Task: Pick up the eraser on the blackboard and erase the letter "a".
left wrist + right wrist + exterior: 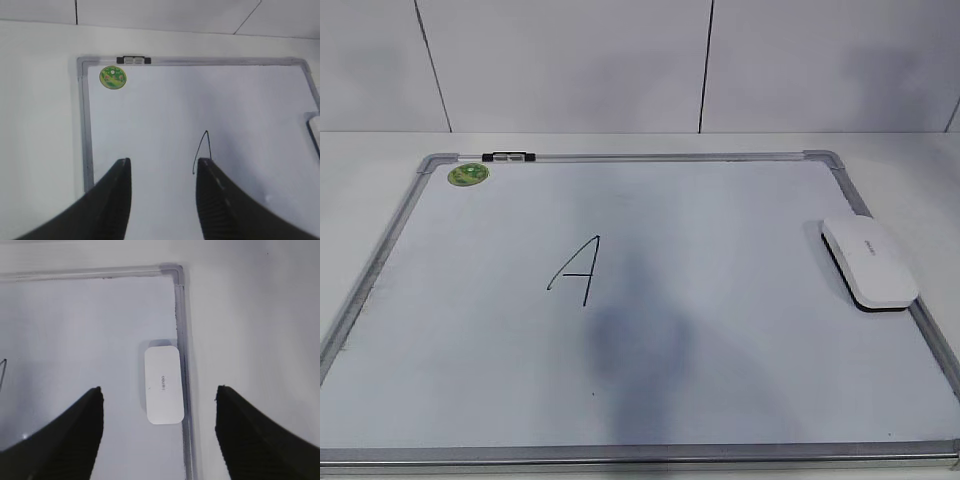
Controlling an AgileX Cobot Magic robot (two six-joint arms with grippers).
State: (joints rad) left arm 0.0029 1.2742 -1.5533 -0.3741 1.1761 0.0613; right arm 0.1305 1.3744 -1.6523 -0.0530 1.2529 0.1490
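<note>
My right gripper hangs over the large white blackboard with silver metal frame, jaws spread wide, nothing between them. Just ahead of its fingertips, centred in the gap, lies the white rounded-rectangular plastic eraser, flat on the board, its long side hard against the frame's right rail. My left gripper hovers apart too, jaws narrower, empty. Past its right fingertip stands a thin black marker letter, a tall pointed capital; I cannot tell a small "a" anywhere. Farther off, toward the far-left corner, a round green sticker and a black-and-silver clip on the rail.
</note>
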